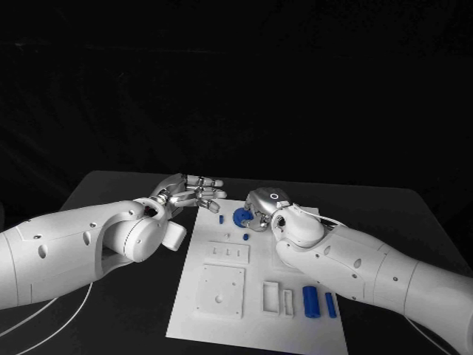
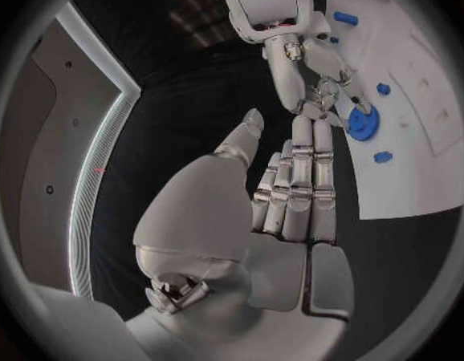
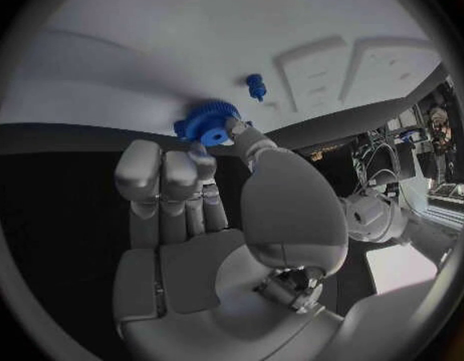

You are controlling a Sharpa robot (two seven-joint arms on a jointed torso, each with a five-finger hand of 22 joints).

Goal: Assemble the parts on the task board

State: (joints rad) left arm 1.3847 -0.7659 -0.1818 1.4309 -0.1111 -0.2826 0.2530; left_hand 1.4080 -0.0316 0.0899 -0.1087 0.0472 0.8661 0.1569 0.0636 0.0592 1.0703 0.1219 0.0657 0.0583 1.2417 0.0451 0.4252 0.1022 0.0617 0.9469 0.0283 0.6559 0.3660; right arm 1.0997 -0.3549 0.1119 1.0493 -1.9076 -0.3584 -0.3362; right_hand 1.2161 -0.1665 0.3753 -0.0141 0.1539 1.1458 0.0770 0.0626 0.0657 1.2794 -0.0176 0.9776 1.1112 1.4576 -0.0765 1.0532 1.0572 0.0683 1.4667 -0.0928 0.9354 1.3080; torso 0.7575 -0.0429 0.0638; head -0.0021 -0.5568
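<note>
1. The right hand (image 1: 262,207) is reaching over the far part of the white task board (image 1: 224,318) and is pinching a blue gear (image 1: 243,216) between its thumb and fingertips.
2. The right wrist view is showing the grip more plainly: the toothed blue gear (image 3: 205,125) is sitting at the fingertips (image 3: 202,156), right at the board's edge, with a small blue peg (image 3: 255,86) standing on the board just beside it.
3. The left hand (image 1: 192,192) is hovering over the black desk (image 1: 120,185) by the board's far left corner, grasping nothing, its fingers stretched out and apart.
4. The left wrist view is looking along those straight fingers (image 2: 297,184) toward the right hand (image 2: 317,88), and is showing the gear (image 2: 364,123) as a flat disc against the board, with further small blue parts nearby, one of them (image 2: 383,157) just beside the gear.
5. In the head view, two blue cylinders (image 1: 312,302) are lying side by side near the board's near right corner, beside white rectangular blocks (image 1: 221,291).
</note>
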